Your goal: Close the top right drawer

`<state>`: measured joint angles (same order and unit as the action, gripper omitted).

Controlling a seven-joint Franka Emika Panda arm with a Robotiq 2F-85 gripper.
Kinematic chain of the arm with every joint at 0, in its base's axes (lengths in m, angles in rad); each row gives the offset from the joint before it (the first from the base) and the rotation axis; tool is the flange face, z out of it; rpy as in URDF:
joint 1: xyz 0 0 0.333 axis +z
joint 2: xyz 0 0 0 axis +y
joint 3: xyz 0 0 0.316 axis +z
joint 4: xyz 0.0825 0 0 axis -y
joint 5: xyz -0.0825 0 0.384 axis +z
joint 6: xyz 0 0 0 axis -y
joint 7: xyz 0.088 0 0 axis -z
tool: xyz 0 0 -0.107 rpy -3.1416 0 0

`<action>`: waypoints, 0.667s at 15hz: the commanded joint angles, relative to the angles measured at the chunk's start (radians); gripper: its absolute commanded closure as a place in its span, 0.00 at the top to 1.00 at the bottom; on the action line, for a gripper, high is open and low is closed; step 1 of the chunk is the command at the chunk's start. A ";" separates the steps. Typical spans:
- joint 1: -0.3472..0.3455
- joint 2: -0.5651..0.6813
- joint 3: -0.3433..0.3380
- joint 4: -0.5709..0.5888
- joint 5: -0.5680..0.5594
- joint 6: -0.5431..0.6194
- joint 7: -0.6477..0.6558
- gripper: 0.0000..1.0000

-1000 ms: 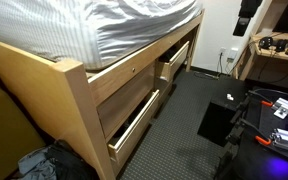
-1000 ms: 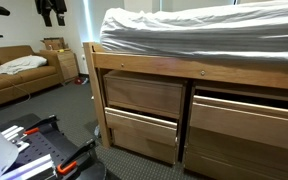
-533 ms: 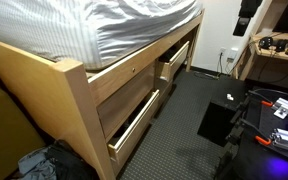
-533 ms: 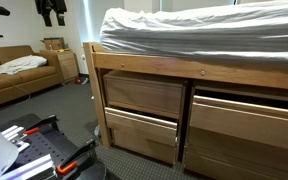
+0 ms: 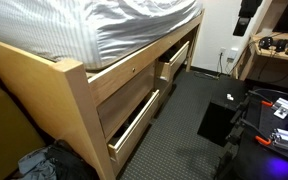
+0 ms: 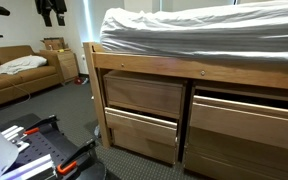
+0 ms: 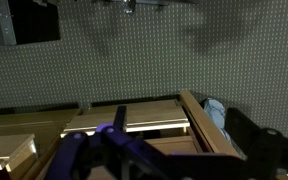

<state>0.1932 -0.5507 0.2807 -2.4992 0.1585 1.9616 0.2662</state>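
Under the mattress, the top right drawer juts out, plainest side-on.

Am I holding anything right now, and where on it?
Nothing, it seems: in the wrist view the dark gripper touches none of the light-oak drawers; its jaws are fully open.

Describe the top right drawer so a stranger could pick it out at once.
Find the oak bed frame under the striped mattress; its front holds two stacks of drawers. The top right drawer is the upper one in the stack farther from the sofa. It stands slightly out with a plain front; in the other stack the lower drawer stands out instead.
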 commanded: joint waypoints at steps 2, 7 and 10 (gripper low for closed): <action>-0.013 0.000 0.013 0.007 -0.044 -0.029 0.041 1.00; -0.184 -0.111 -0.130 -0.014 -0.213 -0.105 0.114 1.00; -0.315 -0.123 -0.243 0.019 -0.294 -0.079 0.106 1.00</action>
<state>-0.0162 -0.6556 0.1094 -2.4989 -0.0803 1.8768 0.3779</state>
